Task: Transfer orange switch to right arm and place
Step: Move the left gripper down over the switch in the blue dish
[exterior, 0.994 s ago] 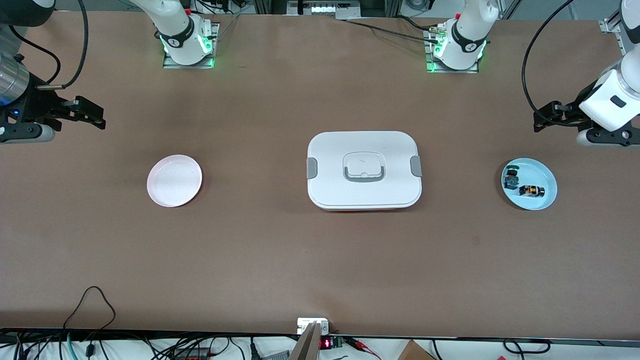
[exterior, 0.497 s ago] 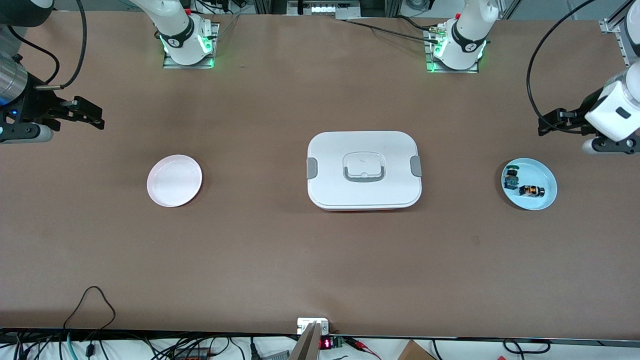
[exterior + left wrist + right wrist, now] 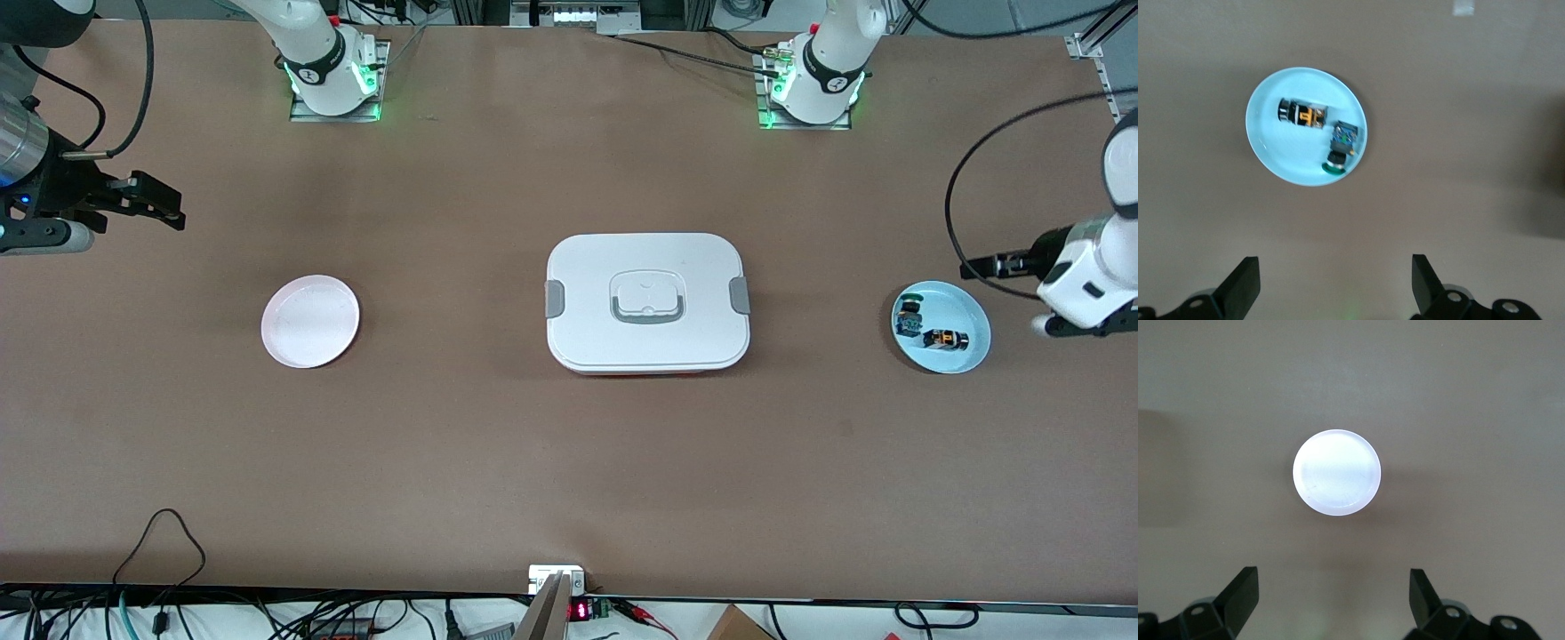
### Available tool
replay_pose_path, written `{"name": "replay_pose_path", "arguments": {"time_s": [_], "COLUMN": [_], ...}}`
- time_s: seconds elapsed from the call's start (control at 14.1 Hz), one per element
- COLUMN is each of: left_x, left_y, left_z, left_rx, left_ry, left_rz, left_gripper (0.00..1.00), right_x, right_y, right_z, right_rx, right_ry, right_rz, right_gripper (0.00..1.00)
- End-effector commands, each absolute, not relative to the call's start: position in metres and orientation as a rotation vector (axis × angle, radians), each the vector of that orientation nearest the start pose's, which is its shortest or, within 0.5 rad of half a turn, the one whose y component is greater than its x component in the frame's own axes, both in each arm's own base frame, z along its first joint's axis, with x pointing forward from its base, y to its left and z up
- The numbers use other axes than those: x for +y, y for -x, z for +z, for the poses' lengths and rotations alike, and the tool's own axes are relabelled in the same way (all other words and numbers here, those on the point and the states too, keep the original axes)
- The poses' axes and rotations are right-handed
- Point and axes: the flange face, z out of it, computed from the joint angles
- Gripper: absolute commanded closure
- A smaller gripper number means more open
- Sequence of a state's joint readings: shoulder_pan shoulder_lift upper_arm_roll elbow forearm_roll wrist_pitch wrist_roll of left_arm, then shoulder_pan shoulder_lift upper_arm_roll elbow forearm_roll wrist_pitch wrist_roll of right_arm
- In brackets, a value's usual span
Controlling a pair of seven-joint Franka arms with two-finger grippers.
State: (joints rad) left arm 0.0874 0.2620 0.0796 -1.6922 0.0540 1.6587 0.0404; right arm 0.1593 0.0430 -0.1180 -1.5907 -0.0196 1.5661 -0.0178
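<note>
A high front camera faces both robot bases across the brown surface (image 3: 498,444), while each wrist camera looks straight down, sharing the blue plate (image 3: 1271,150) and the pink plate (image 3: 1337,472) with it.

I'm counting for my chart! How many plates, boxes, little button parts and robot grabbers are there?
Plates: 2, the pink plate and the blue plate
Boxes: 1, the white box
Button parts: 2, the orange switch and the green-topped part
Grabbers: 2, the left gripper and the right gripper
Total: 7
</note>
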Motion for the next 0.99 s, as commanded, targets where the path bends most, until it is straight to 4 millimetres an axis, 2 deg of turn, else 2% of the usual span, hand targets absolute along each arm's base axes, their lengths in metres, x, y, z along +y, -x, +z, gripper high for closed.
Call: {"name": "replay_pose_path", "arguments": {"time_s": [0.0,0.07,0.14,0.36,0.64,0.92], "left_x": [0.142,0.160,0.166,0.167,0.169,0.165], "left_y": [-0.601,-0.605,-0.609,-0.601,-0.585,-0.568], "left_z": [0.384,0.367,0.352,0.314,0.275,0.246], "left_rx": [-0.034,0.002,0.014,0.023,0.082,0.092], "left_ry": [3.101,3.107,3.106,3.103,3.092,3.066], "left_rz": [0.384,0.329,0.295,0.227,0.086,-0.085], "left_gripper": [0.00,0.00,0.00,0.00,0.00,0.00], "right_x": [0.022,0.024,0.023,0.024,0.025,0.026], "right_y": [-0.563,-0.563,-0.564,-0.566,-0.568,-0.568], "right_z": [0.597,0.597,0.597,0.595,0.591,0.591], "right_rx": [-0.097,-0.095,-0.088,-0.086,-0.086,-0.088], "right_ry": [3.159,3.159,3.160,3.162,3.161,3.164], "right_rz": [0.099,0.096,0.091,0.089,0.096,0.096], "right_gripper": [0.00,0.00,0.00,0.00,0.00,0.00]}}
